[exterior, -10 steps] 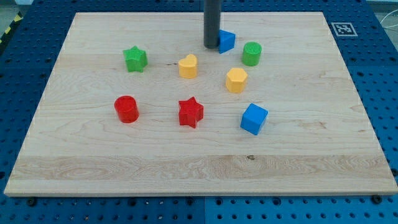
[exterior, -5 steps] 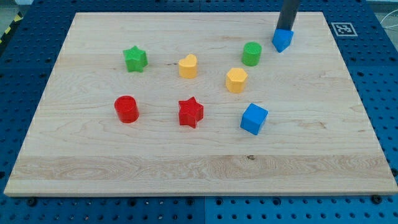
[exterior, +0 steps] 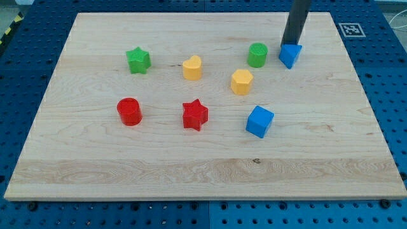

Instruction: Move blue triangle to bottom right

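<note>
Blue triangle [exterior: 290, 55] nudged slightly lower than before, my tip [exterior: 290, 44] touching its top edge, no pincer fitted

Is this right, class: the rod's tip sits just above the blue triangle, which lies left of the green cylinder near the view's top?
Not quite. The camera view shows the blue triangle to the right of the green cylinder, not left. The rest holds: my tip sits just above the triangle, near the view's top.

A pale wooden surface [exterior: 191, 172] lies on a blue perforated base [exterior: 391, 70]. A black-and-white marker [exterior: 351, 29] sits at its far right corner. Light is even.
</note>
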